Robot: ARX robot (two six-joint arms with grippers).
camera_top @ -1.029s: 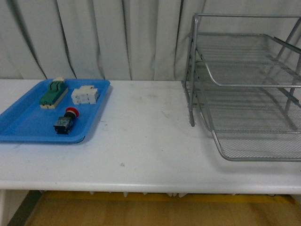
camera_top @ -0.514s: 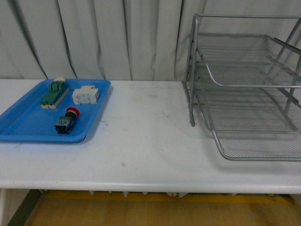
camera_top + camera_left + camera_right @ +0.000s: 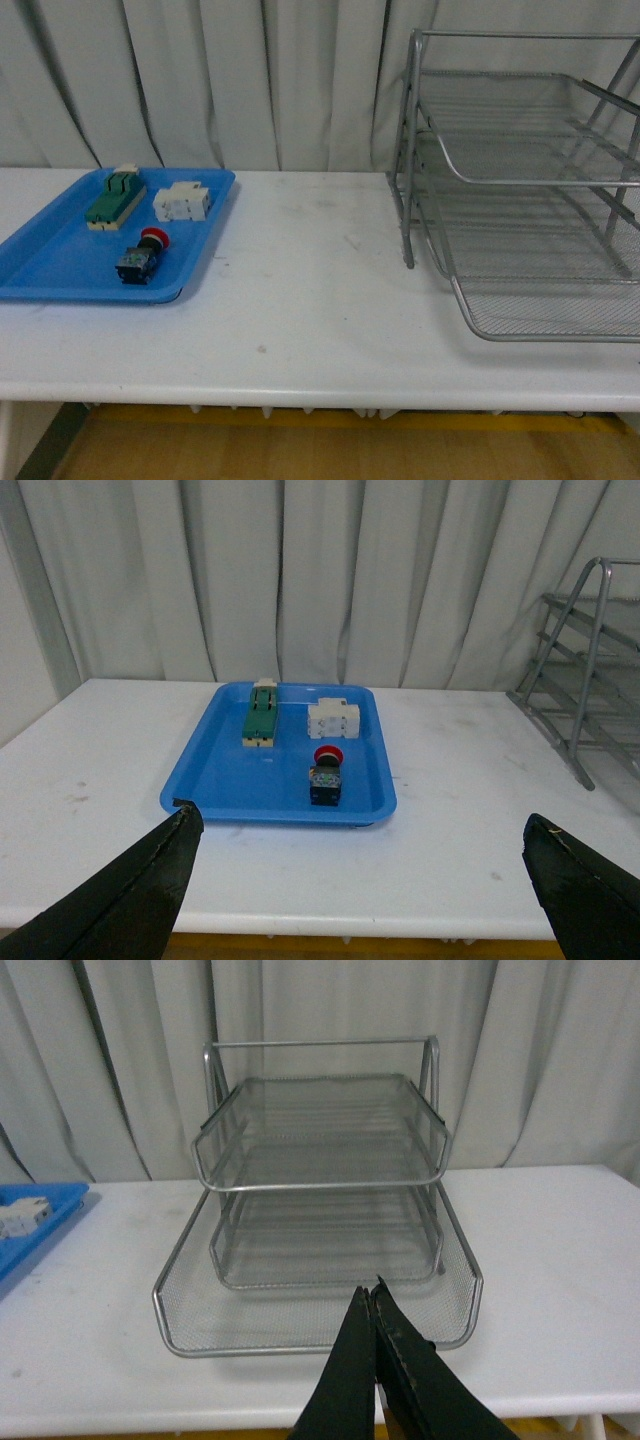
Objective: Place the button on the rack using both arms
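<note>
Left gripper (image 3: 357, 822) hangs with its two dark fingers spread wide and nothing between them, while the right gripper (image 3: 369, 1295) has its fingers pressed together, also empty; neither arm shows in the front view. On the long white table (image 3: 310, 300), the large silver three-tier wire-mesh rack (image 3: 530, 183) stands at the robot's right, its bottom tray pulled forward and bare. Well apart from it, at the left, lies the flat blue plastic tray (image 3: 50, 260). It holds a green-and-cream switch block (image 3: 114, 198), a white blocky component (image 3: 181, 202) just beside that, and nearest the robot, the small red-capped button on its black-and-blue body (image 3: 140, 258), lying on its side. Each arm seems posted opposite its half of the job: left spread for the pickup, right facing the rack.
</note>
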